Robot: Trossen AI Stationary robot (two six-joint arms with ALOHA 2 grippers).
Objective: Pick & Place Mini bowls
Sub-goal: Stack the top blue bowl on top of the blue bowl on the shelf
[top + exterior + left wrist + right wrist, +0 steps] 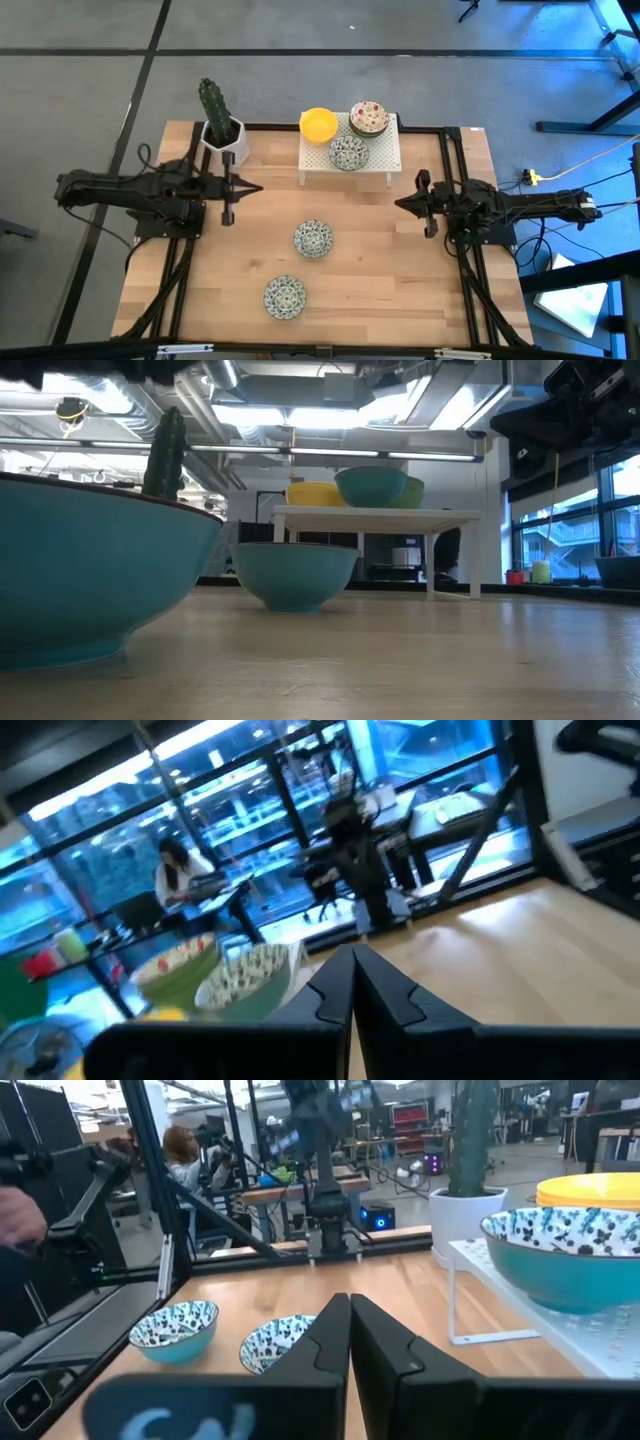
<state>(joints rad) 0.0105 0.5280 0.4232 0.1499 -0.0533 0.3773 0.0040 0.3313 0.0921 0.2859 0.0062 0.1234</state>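
Pale wood is showing across the counter (400, 270), and a wide bare stretch of it is lying open between the two arms and out toward the right front corner. Dark rails are running down both long sides and along the far edge, boxing the work area in. At the far edge a white rack (385, 160) is standing on legs, taking up the middle, with a potted cactus (220, 125) just beside it at the left rear corner.

The left arm is reaching in low from the left side, its wrist straight so that the left claw (228, 213) is pointing across toward the right arm; its fingers are pressed fully together and holding nothing. The right arm is lying mirrored on the right side, the right claw (432, 228) also pinched tight and empty, near the rack's right leg.

On the rack a yellow bowl (318, 124) is sitting at the left edge, a floral bowl (369, 117) is at the back, and a blue-patterned bowl (348, 152) is touching it in front. Two more patterned bowls are resting on the bare wood, well apart from both claws: one mid-counter (313, 238), the other (285, 297) nearer the front edge.
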